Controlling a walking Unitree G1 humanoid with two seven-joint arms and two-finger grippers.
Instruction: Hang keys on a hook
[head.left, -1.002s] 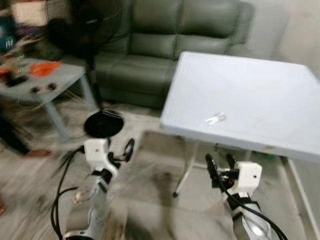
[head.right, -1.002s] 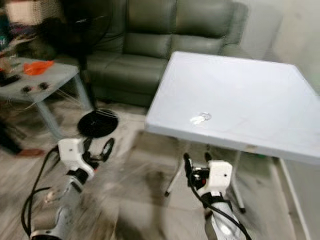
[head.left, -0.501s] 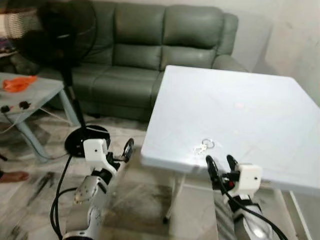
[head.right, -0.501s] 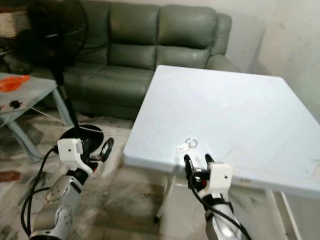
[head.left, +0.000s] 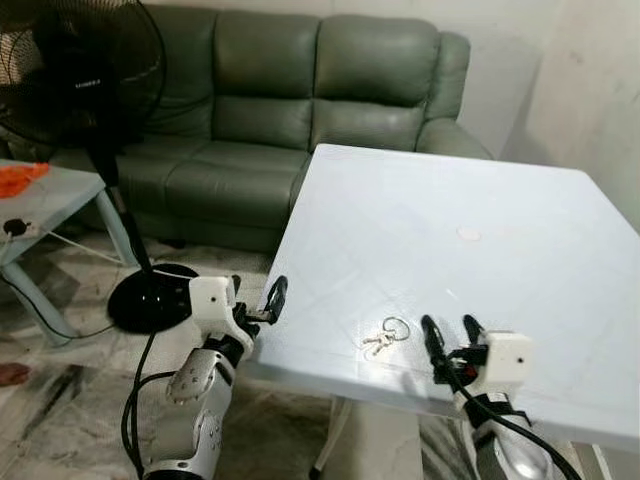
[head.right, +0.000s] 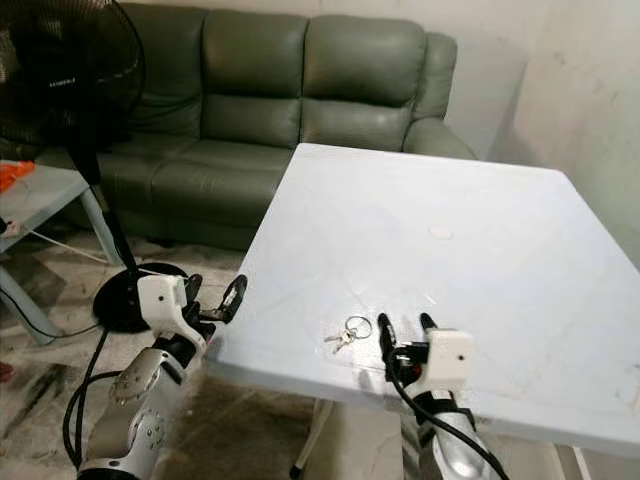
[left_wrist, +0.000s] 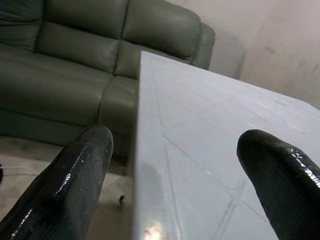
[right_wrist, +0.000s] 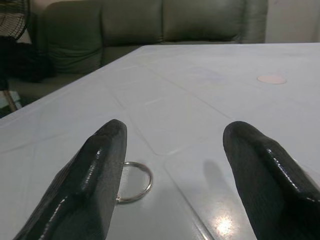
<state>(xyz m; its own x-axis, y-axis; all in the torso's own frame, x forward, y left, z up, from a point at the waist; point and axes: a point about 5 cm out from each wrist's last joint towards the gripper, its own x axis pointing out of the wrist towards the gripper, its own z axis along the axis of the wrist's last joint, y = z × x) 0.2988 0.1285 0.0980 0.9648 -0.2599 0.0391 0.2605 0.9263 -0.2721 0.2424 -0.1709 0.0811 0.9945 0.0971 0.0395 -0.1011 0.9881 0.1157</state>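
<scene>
Keys (head.left: 384, 336) are lying flat near the front edge of the white counter (head.left: 520, 250), just beside the right gripper (head.left: 450, 340), whose fingers (right_wrist: 95, 165) are standing apart. They are probably light, hard and prone to sliding on that smooth, glossy top; the ring (right_wrist: 134, 182) is looking like the best place to pinch. The left gripper (head.left: 272, 300) is hovering at the counter's corner, fingers apart. A green sofa (head.left: 300, 80) and a fan (head.left: 75, 70) are standing behind. I am seeing no hook.
</scene>
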